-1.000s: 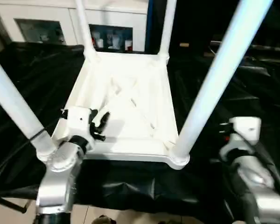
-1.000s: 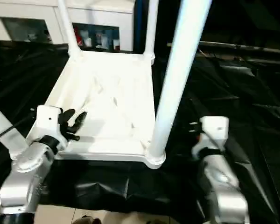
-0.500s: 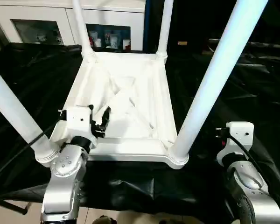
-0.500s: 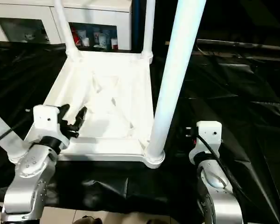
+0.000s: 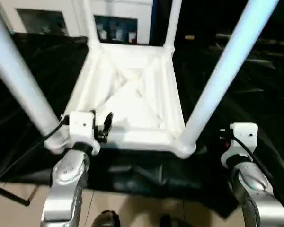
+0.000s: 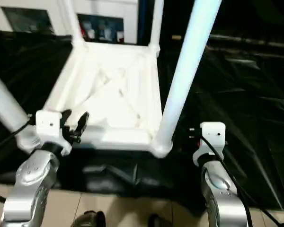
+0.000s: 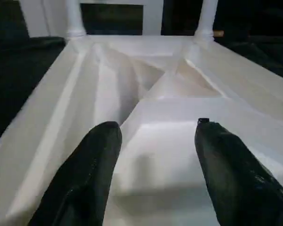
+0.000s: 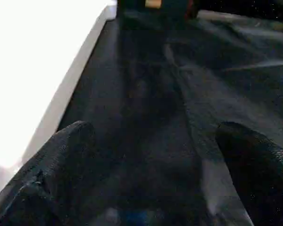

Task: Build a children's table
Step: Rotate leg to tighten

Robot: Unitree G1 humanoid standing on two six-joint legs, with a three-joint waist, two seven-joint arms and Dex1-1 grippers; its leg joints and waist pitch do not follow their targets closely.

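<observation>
Both silver forearms reach forward; left gripper (image 7: 153,160) and right gripper (image 8: 151,169) jaws apart, empty.

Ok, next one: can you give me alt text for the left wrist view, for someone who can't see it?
Two black fingers of the left gripper stand apart over the near edge of the upturned white children's table, holding nothing. Its ribbed underside runs away from the camera to two upright legs at the far corners, with black sheeting on either side.

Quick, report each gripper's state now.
Left gripper: open, fingers over the near edge of the upturned children's table, holding nothing.
Right gripper: open wide, empty, over the black cloth.
</observation>
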